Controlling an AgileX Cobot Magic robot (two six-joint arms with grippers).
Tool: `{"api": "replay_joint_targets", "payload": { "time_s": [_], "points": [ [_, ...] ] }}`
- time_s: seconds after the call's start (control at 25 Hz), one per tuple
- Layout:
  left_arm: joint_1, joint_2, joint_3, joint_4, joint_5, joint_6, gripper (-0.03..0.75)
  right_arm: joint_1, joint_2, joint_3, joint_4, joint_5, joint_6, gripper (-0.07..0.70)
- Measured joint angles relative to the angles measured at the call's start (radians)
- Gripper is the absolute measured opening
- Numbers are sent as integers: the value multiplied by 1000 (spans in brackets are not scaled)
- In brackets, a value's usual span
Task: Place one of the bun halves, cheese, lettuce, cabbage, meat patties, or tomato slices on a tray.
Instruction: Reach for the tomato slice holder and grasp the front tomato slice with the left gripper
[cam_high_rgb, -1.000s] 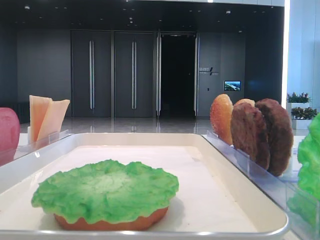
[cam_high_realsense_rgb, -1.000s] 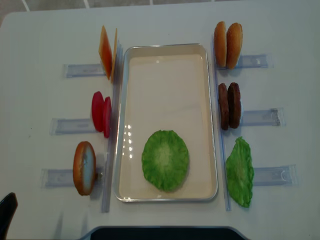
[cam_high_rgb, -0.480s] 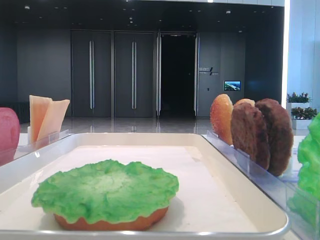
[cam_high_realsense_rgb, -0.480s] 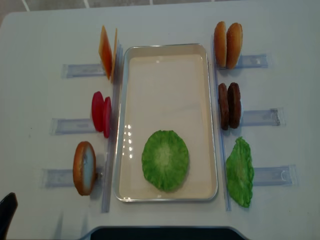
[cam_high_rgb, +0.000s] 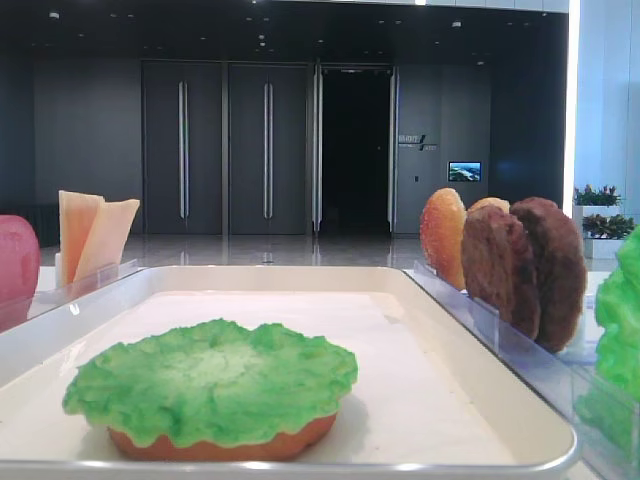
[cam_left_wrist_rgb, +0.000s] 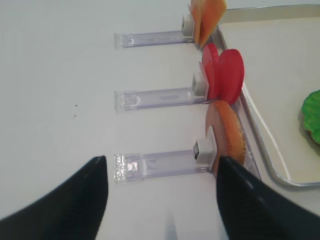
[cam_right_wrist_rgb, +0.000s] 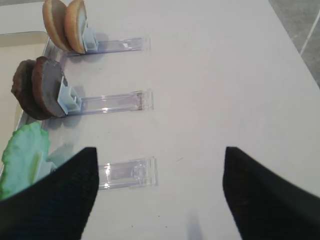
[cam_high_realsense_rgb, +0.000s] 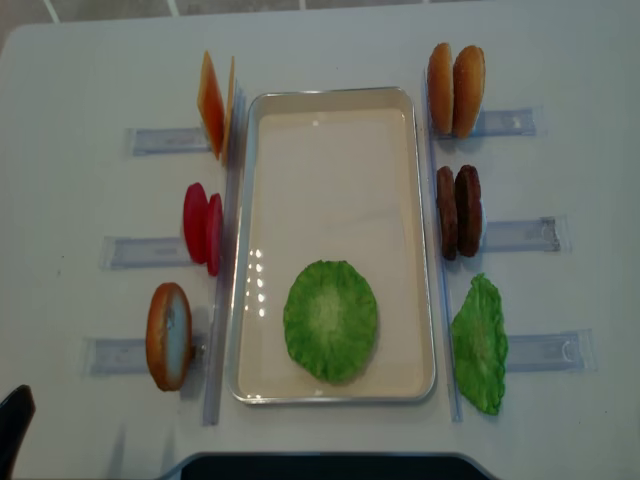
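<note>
Tray (cam_high_realsense_rgb: 335, 100) at the centre of the desk (cam_high_realsense_rgb: 80, 70); a lettuce (cam_high_realsense_rgb: 330, 320) lies on a bun half (cam_high_rgb: 220, 445) in its near end. Left of the tray, far to near: cheese (cam_high_realsense_rgb: 215, 103), tomato slices (cam_high_realsense_rgb: 203, 227), one bun half (cam_high_realsense_rgb: 168, 335). Right of it, far to near: bun halves (cam_high_realsense_rgb: 455, 88), meat patties (cam_high_realsense_rgb: 458, 211), a second lettuce (cam_high_realsense_rgb: 479, 343). All stand in racks (cam_high_realsense_rgb: 520, 234).

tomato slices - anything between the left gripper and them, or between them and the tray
Nothing blocks either path. The open left gripper hangs over bare table short of the racks; the lone bun half stands just beside the tomato slices. These stand right beside the tray rim, only a low clear plastic rail between.
</note>
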Motion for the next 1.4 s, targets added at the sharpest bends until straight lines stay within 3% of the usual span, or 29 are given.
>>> {"api": "replay_joint_targets", "payload": {
  "time_s": [0.6, 1.0, 1.24, 1.4],
  "points": [
    [0, 48, 0, 38, -1, 5, 517, 0, 0, 0, 3, 0, 0, 524],
    [0, 458, -104, 45, -31, -48, 517, 0, 0, 0, 3, 0, 0, 524],
    [0, 706, -185, 45, -111, -67, 517, 0, 0, 0, 4, 0, 0, 524],
    [0, 881, -258, 45, -123, -69, 517, 0, 0, 0, 4, 0, 0, 524]
  ]
}}
